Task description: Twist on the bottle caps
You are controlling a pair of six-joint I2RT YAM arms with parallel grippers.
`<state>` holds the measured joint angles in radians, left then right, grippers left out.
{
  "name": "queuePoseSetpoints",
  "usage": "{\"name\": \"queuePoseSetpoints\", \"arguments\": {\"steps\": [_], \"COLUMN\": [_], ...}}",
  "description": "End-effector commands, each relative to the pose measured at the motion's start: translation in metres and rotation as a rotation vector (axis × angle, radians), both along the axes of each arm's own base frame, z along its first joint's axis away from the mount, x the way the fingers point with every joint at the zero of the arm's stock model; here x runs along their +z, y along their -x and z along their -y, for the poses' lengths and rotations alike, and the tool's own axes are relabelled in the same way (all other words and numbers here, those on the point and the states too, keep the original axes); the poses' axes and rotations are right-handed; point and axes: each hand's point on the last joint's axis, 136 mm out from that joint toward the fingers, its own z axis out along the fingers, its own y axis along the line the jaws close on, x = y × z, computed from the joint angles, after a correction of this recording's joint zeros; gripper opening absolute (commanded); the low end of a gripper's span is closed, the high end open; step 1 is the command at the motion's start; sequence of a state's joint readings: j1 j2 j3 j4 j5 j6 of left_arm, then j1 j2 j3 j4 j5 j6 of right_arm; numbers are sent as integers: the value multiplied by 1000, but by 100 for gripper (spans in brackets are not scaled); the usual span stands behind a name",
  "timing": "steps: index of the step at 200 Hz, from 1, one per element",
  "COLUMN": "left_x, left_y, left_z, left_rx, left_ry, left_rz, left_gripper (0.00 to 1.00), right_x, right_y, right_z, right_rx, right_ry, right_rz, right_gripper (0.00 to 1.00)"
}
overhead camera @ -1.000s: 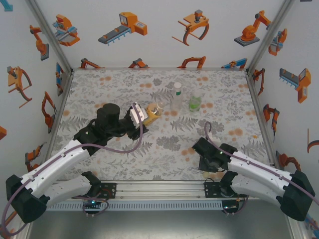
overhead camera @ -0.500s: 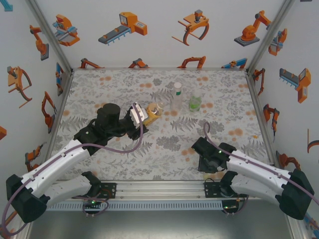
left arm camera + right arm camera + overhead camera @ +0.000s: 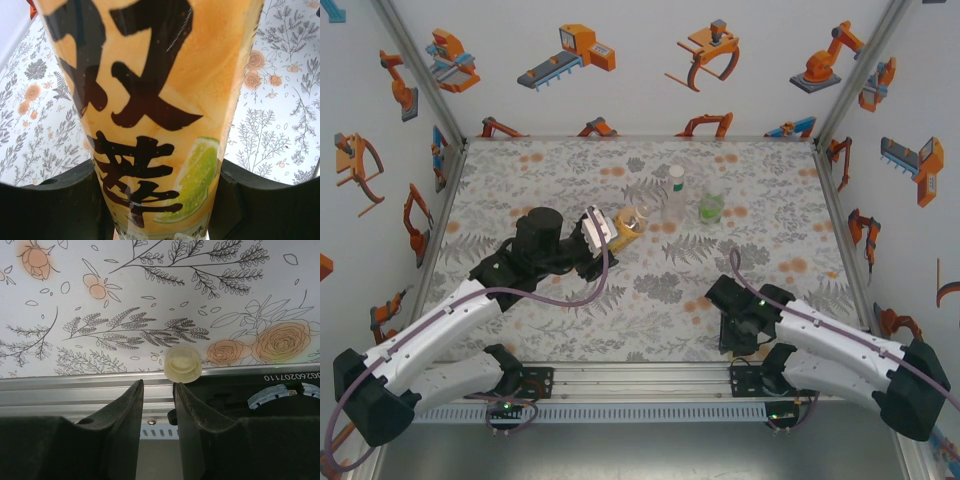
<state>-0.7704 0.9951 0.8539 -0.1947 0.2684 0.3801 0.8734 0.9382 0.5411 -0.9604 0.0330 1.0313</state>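
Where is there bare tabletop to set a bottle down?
Bare: the far-left corner behind the left gripper, the stretch right of the green bottle, and the middle between that gripper and the right gripper. Crowded: the row of yellow bottle, slim bottle and green one.

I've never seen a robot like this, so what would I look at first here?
The big orange-labelled bottle with black writing and a lime slice jumps out, gripped by the left pincer at the middle of the table. Next, a tiny pale yellow cap lies at its near edge, just beyond the right pincer and its partly open tips. Orange robot pictures dot the walls.
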Motion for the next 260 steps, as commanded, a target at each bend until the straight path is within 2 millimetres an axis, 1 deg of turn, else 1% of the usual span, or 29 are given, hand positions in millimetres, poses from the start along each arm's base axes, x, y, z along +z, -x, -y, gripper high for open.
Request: {"name": "queuePoseSetpoints", "arguments": {"steps": [1,32,58,87,110,154,185,203,224,232,260], "left_x": [2,2,3,2,3,3,2,5,10,12,13], "left_y": [-1,-1,0,1,1,1,0,-1,-5,-6,-14], "left_z": [-2,-4,-6,-8,-9,-8,-8,-10,-19,-25,-51], "left_rx": [11,15,18,23,25,22,23,36,58,68,135], "left_ry": [14,9,4,2,5,8,8,24,48,53,81], "left_rz": [6,10,17,19,20,16,14,4,-21,-32,-69], "left_gripper": [0,0,0,0,0,0,0,0,0,0,0], "right_x": [-1,-14,-27,-32,-26,-12,4,12,15,15,19], "right_y": [0,-5,-5,-6,-10,-19,-33,-41,-47,-49,-54], "right_z": [0,-6,-5,-4,-6,-9,-13,-14,-9,-6,9], "right_rx": [-7,-27,-36,-39,-31,-15,-2,-16,-58,-81,-176], "right_ry": [7,-10,0,8,10,9,6,-5,-19,-23,-40], "right_rz": [-11,1,-5,-2,14,51,96,102,90,88,106], "right_gripper": [34,31,25,22,21,24,24,26,26,27,32]}}
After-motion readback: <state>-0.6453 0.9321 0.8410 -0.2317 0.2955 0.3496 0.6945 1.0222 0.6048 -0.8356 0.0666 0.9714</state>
